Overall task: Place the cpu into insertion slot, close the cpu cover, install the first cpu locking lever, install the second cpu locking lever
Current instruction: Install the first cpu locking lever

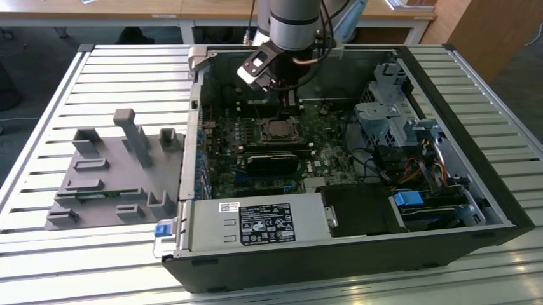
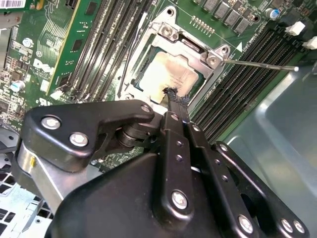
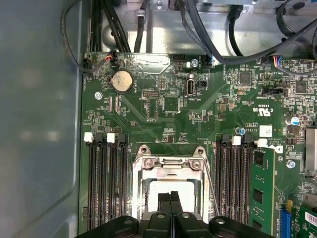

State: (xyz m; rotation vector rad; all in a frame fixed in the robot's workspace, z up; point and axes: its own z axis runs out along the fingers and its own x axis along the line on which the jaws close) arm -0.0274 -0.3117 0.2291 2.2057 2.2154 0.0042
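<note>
The cpu lies in the insertion slot on the green motherboard, its pale metal top showing through the window of the cpu cover. The silver cover lies flat over it in both wrist views; in the first wrist view the cover frames the cpu. My gripper is shut with nothing in it, its black fingertips together at the cover's near edge, over the chip. From above, the gripper hangs just behind the socket. One thin locking lever sticks out sideways from the socket, unlatched; the first wrist view shows this lever beside the cover.
Black memory slots flank the socket, with a green memory stick in one. The case's metal wall stands close by. A power supply, a drive cage and cables fill the case. A grey fixture lies on the exterior view's left.
</note>
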